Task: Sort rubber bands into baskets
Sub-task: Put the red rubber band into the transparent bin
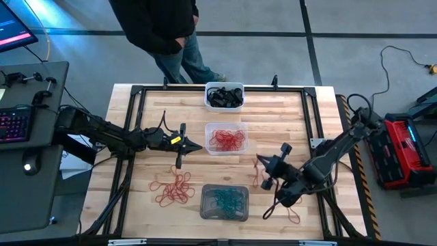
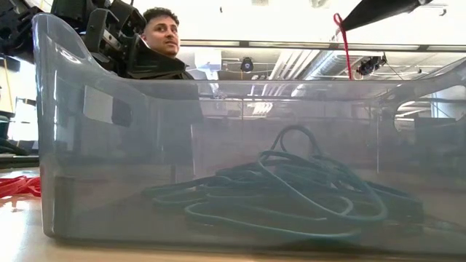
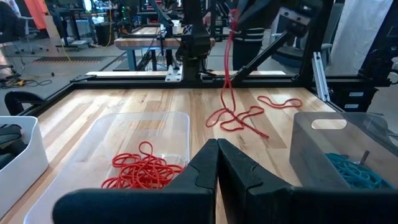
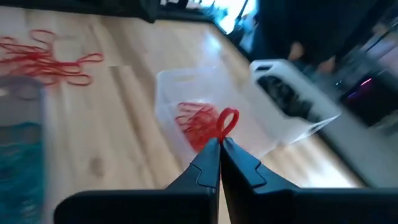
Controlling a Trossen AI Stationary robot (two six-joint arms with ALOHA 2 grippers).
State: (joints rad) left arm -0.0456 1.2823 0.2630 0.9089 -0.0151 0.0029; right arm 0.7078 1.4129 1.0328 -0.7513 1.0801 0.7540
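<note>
**Red band pinched above the table**

Right gripper (image 4: 219,144) closed on a red rubber band (image 4: 225,123), its loop poking up between the fingertips (image 4: 208,158); in the high view, raised over the right half of the wooden table (image 1: 136,198), with the band (image 1: 258,172) trailing down to a few red strands on the wood. Left gripper (image 3: 217,149) pressed shut with nothing between the fingers, hovering left of centre, pointed toward the clear basket (image 1: 226,139).

Three baskets in a column down the table's middle: white basket (image 1: 224,96) at the far edge holding black bands (image 1: 224,96); clear one in the centre holding red bands (image 1: 227,139); grey basket (image 1: 224,202) nearest the front holding teal bands (image 1: 225,199). Loose pile of red bands (image 1: 174,189) on the wood, left of the grey basket. One more red loop (image 1: 294,219) near the front right.

Beyond the far edge, a person (image 1: 167,31) in dark top and jeans.
</note>
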